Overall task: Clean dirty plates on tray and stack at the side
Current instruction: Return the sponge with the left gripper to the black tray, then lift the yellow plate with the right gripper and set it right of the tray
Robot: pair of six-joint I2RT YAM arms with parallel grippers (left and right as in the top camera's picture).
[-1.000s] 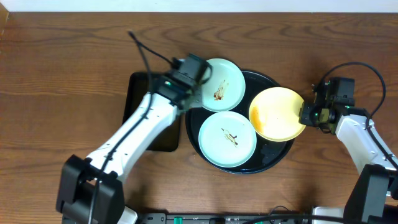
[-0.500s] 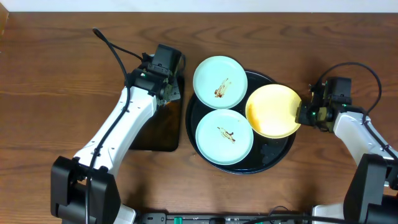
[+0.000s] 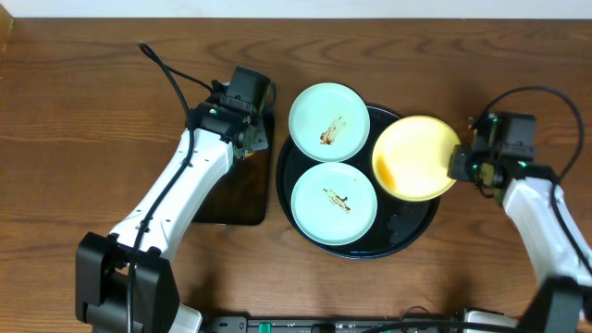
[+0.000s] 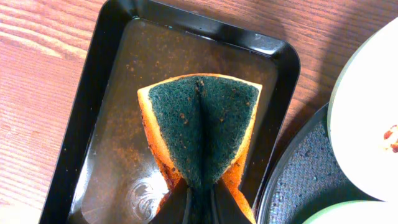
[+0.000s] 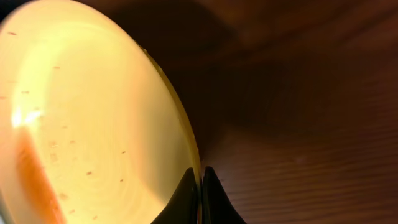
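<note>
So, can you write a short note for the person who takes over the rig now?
Left end effector: shut on the sponge, above the small rectangular tray.
Right end effector: shut on the rim of the yellow plate, tilted at the right edge of the round tray.
Rear mint plate, front mint plate: on the round tray, brown smears.
Done: nothing stacked. Left: wiping, stacking aside.
</note>
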